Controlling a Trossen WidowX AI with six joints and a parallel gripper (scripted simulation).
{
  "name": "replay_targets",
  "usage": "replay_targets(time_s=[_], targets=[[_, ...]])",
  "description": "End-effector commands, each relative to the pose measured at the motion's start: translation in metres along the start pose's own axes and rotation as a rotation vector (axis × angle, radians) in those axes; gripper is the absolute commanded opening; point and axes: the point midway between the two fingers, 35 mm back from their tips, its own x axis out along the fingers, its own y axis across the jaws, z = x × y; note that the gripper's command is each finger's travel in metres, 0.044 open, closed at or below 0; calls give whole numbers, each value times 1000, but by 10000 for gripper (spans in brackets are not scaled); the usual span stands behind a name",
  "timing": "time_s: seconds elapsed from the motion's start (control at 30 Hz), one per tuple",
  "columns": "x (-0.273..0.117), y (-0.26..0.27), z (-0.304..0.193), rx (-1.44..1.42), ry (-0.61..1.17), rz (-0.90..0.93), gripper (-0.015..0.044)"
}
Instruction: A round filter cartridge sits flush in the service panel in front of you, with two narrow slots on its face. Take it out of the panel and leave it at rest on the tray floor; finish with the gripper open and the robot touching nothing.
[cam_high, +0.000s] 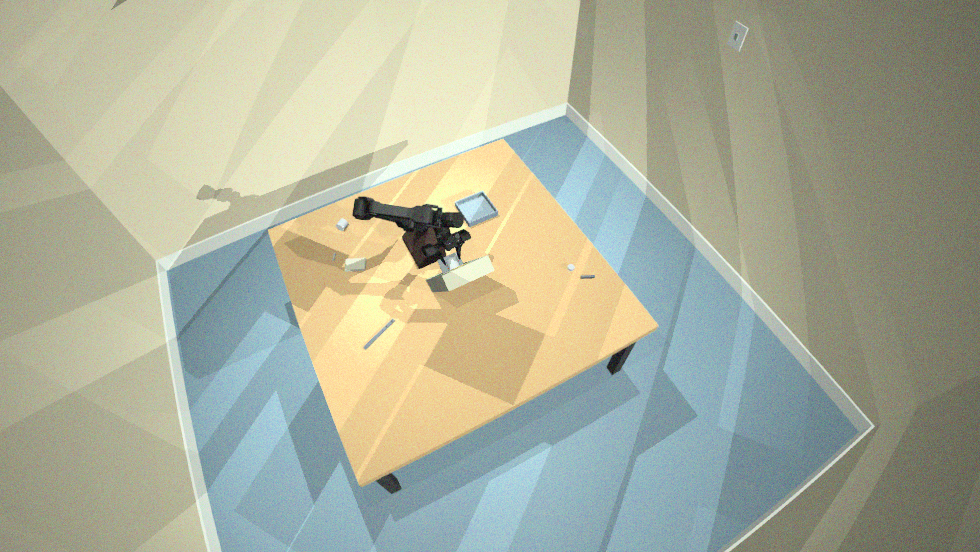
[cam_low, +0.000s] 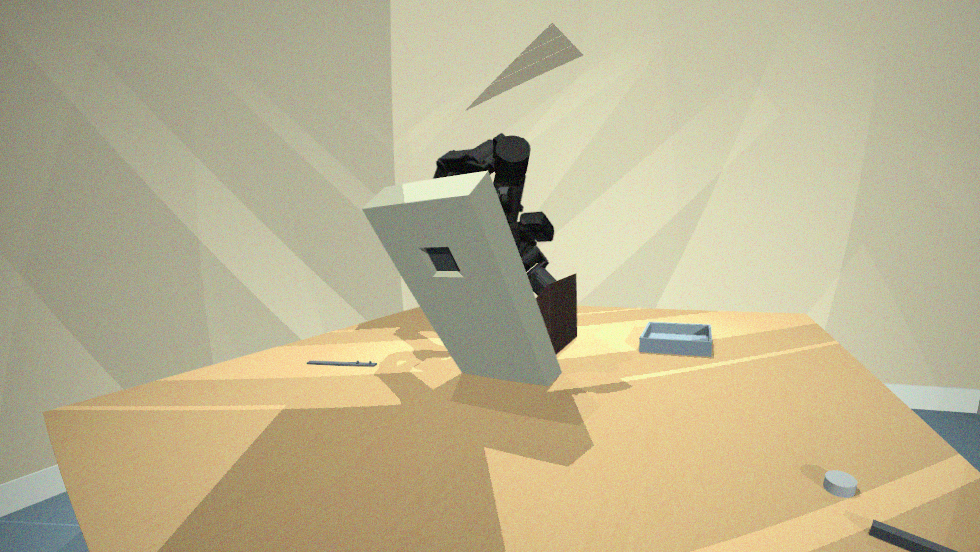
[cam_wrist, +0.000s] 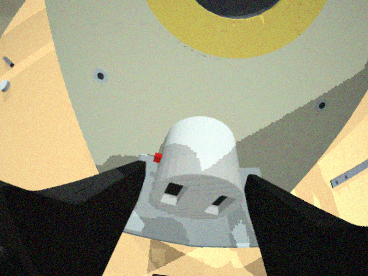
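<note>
The white round cartridge (cam_wrist: 200, 150), two slots on its face and a red mark on its side, is below the panel's yellow-ringed hole. It lies on a grey ledge (cam_wrist: 160, 230) on the pale tilted panel (cam_high: 469, 275) (cam_low: 473, 301) (cam_wrist: 210, 85), below the hole. My gripper (cam_wrist: 196, 176) is open, one finger on each side of the cartridge. A small gap shows on the left; contact on the right cannot be told. The panel hides the fingers in the exterior view. The blue-grey tray (cam_high: 483, 220) (cam_low: 675, 347) stands on the table, apart from the panel; no cartridge shows in it.
A grey bar (cam_high: 379, 333) (cam_low: 341, 363) (cam_wrist: 350, 174) lies on the table. A small disc (cam_high: 570, 267) (cam_low: 840, 483) (cam_wrist: 4, 85) and a dark bar (cam_high: 587, 277) (cam_low: 905, 534) lie on the other side. A pale block (cam_high: 354, 264) and a small white block (cam_high: 341, 224) lie near the arm.
</note>
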Motion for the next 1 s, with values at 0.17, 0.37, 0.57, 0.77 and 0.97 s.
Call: replay_targets(time_s=[0.17, 0.37, 0.57, 0.77, 0.97], targets=[[0, 0, 0, 0, 0, 0, 225], [0, 0, 0, 0, 0, 0, 185], [-2, 0, 5, 0, 0, 0, 27], [-10, 0, 22, -1, -1, -2, 0], [-23, 2, 25, -1, 0, 2, 0]])
